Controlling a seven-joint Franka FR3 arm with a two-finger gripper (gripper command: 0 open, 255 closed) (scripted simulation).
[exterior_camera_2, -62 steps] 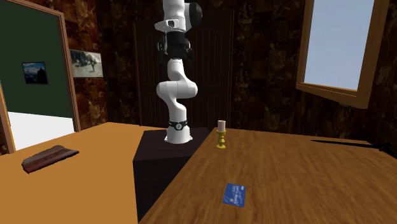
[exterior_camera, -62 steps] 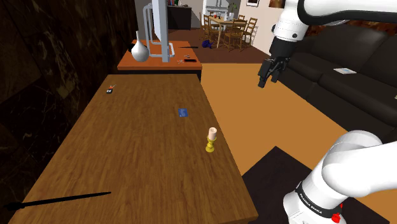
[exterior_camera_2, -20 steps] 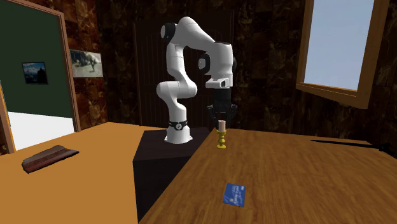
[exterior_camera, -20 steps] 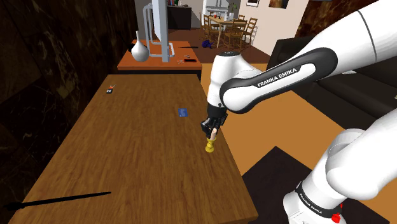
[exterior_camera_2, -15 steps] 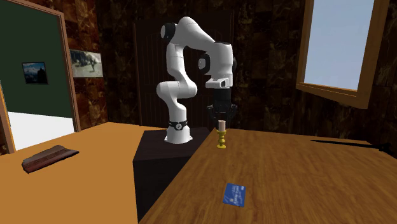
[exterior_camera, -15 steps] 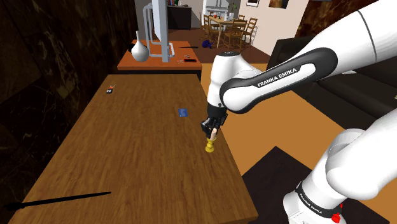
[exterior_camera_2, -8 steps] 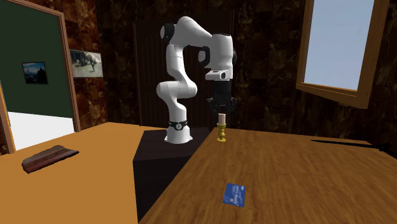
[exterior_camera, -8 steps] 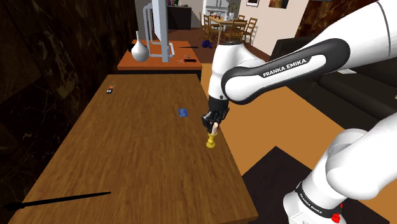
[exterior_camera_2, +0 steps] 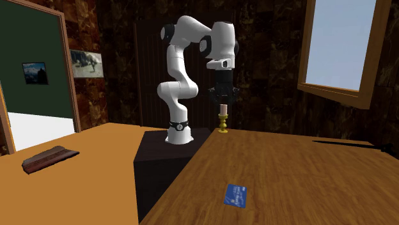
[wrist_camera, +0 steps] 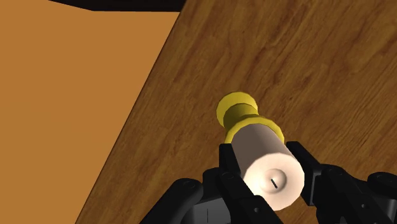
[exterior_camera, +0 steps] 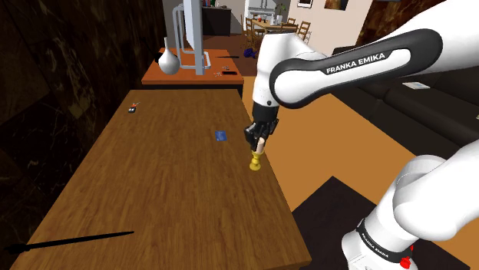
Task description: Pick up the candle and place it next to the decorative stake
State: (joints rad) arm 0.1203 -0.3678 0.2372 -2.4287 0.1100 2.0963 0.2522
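Candle gripped by the table [exterior_camera: 153, 184] edge, stake far off.
Shoulder view: the gripper [exterior_camera: 258, 143] clamps the cream candle [exterior_camera: 256, 159] by its wax, so the gold holder hangs free. The arm reads "FRANKA EMIKA", and the black stake [exterior_camera: 73, 242] lies well apart. Second exterior view: the candle is upright under the hand. Wrist view: both fingers [wrist_camera: 230, 160] press its sides.

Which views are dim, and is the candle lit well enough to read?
Shoulder view: the table is evenly lit, the wall along the view's left nearly black, no shadow shows under the candle. Second exterior view: dim room, bright window, candle small but readable. Wrist view: flat light, no glare on the candle in the pincer.
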